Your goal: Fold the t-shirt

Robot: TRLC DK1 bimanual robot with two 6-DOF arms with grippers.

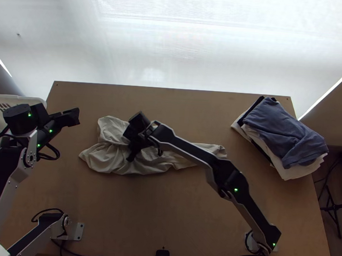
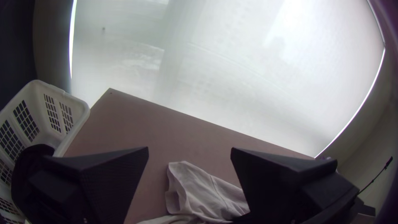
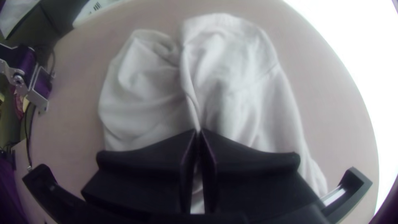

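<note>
A beige t-shirt (image 1: 155, 165) lies bunched and wrinkled across the middle-left of the table. Over its left part is my right gripper (image 1: 131, 157), reaching across from the lower right. In the right wrist view my right gripper (image 3: 198, 135) is shut on a raised ridge of the t-shirt (image 3: 244, 95). My left gripper (image 1: 74, 116) is held near the table's left side, left of the cloth and apart from it. In the left wrist view my left gripper (image 2: 189, 151) stands open, its fingers wide apart, with part of the t-shirt (image 2: 203, 193) lying beyond them.
A stack of folded clothes (image 1: 284, 135), blue on top, lies at the table's right rear. A white plastic basket (image 1: 33, 100) stands at the left edge, beside the left arm. Bare table (image 1: 166, 211) lies in front of the cloth.
</note>
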